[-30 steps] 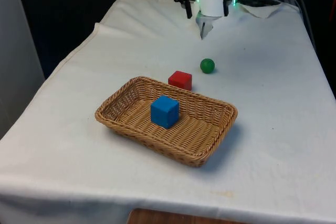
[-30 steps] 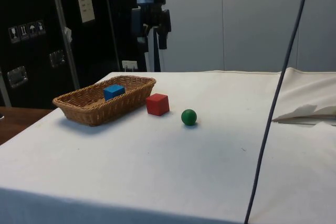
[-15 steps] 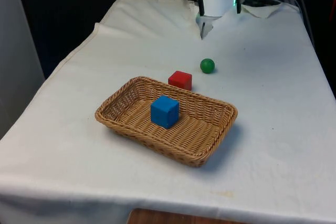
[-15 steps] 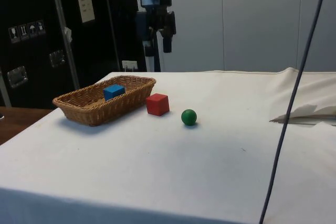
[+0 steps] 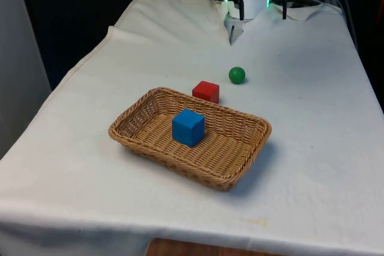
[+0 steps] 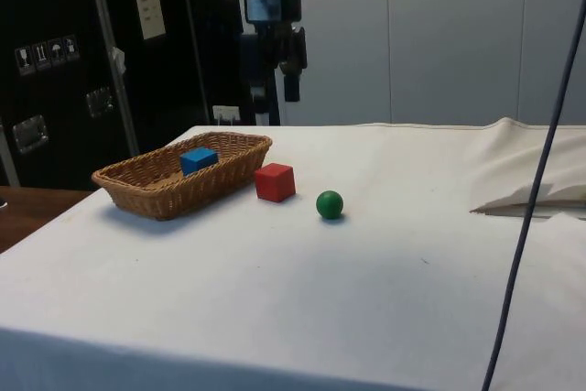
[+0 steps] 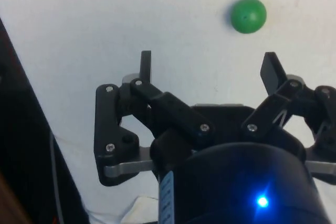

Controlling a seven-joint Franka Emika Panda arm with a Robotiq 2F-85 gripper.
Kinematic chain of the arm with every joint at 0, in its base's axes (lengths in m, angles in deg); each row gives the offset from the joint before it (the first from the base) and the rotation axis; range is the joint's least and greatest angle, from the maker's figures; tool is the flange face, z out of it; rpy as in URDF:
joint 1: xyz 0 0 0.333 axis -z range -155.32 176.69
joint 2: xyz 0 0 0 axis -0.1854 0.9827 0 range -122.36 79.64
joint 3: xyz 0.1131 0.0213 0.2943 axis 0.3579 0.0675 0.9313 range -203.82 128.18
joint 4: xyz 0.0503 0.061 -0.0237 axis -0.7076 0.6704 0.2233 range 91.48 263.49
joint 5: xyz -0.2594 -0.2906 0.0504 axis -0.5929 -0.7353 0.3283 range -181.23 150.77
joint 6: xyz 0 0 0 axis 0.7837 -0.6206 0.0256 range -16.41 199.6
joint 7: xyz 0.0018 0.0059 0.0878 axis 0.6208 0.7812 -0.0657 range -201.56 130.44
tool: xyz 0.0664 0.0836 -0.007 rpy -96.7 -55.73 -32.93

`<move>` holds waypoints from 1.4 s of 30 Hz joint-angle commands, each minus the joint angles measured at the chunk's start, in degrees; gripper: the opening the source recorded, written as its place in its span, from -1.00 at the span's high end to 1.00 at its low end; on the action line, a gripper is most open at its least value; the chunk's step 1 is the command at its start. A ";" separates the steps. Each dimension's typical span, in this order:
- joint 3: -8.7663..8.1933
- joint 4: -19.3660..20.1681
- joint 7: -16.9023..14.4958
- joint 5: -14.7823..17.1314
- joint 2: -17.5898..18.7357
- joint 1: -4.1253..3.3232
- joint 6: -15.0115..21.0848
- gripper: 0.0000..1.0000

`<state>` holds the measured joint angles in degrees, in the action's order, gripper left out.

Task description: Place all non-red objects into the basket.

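Overhead, jaws spread wide, green ball [image 5: 237,75] well apart from basket [image 5: 246,163].

The small green ball [image 5: 237,75] sits alone on the white tablecloth [image 5: 312,118], with open cloth on its far side and toward the front view's right, so it can be reached from above or from those sides. Just nearer and to the front view's left stands the red wooden cube [image 5: 206,92], narrowing that side. The cube nearly touches the far rim of the woven wicker basket [image 5: 240,175]. Inside the basket, the blue cube [image 5: 188,127] fills the middle; room lies open at both ends.
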<state>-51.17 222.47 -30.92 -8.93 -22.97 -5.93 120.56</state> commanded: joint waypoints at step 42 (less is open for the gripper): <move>1.83 12.32 -10.26 1.43 5.27 0.23 19.31 -1.00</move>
<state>-49.68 234.33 -40.08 -8.76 -17.64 -5.64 138.89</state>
